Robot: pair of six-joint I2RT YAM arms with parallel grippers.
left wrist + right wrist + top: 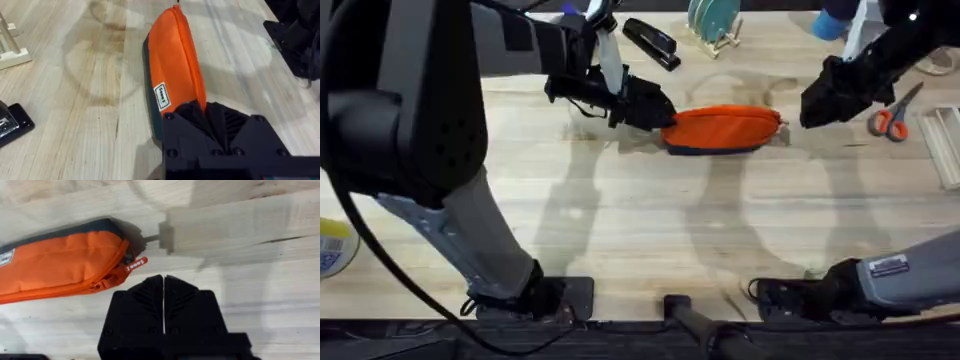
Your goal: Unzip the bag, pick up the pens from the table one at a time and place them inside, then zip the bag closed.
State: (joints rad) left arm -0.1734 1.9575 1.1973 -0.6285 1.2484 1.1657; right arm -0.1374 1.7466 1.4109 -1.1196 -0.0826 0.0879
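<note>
One bag (724,130) | long axis left-right | zipper pull (136,264) points right

Pale wood table (640,240) w/ bag (723,130) at centre top, stapler (651,43) upper middle, scissors (893,119) far right.

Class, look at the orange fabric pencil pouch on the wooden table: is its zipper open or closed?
Closed. In the right wrist view the orange fabric pencil pouch shows its zipper line shut up to the end tab, with no gap; the left wrist view shows its top seam together.
</note>
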